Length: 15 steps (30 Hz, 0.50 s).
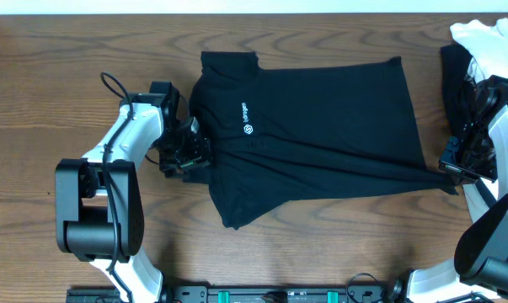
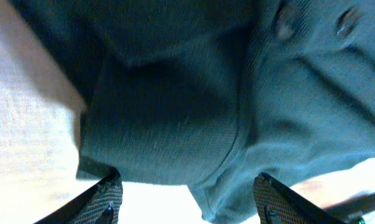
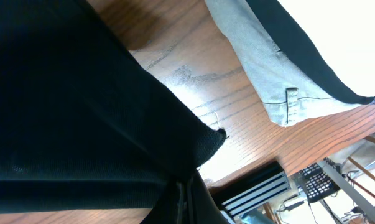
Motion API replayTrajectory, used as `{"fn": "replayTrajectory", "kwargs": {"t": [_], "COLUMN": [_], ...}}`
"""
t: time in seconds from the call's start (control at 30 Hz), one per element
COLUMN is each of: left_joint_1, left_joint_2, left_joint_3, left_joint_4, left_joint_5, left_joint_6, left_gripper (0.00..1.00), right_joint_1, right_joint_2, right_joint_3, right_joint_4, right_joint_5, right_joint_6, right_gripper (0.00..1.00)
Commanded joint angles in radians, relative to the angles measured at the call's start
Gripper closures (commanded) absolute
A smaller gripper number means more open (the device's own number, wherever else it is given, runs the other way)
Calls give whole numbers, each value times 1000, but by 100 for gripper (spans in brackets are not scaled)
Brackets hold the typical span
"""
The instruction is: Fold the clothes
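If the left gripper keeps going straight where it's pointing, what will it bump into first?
The black shirt. The left gripper points at the shirt's near edge, and its wrist view shows cloth filling the way ahead, some of it reaching in between the open fingers. How close it is looks hard to judge.

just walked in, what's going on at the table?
Two arms are working on a black T-shirt spread on the wooden table. The right gripper is shut on a hem corner, which is drawn out to a point. The left gripper is at the collar end, its fingers open at the cloth's edge and not gripping. More black and white clothes lie in the far right corner.
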Motion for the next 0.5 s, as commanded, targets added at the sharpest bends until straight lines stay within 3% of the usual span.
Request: {"fn": "replayTrajectory", "kwargs": {"t": [0.0,0.1,0.17,0.33,0.47], "left_joint_1": [2,2,2,3,3], "left_joint_2": [2,2,2,2,-24], "left_joint_3": [-3,-3,-9,-33,-6], "left_joint_4": [-22,-21,-21,2,4], "left_joint_5": [2,2,2,-14,97], "left_joint_6": [-11,-11,-11,-12,-7], "left_gripper": [34,54,61,63,66], "right_joint_1": [-5,-5,-5,-5,-5], "right_joint_2": [-25,-25,-25,-25,-25], "right_joint_3": [2,2,2,2,2], "right_joint_4": [0,-1,-2,-1,-1], "right_joint_5": [15,15,15,14,15], "right_joint_6": [15,15,15,15,15], "right_gripper": [99,99,99,99,99]}}
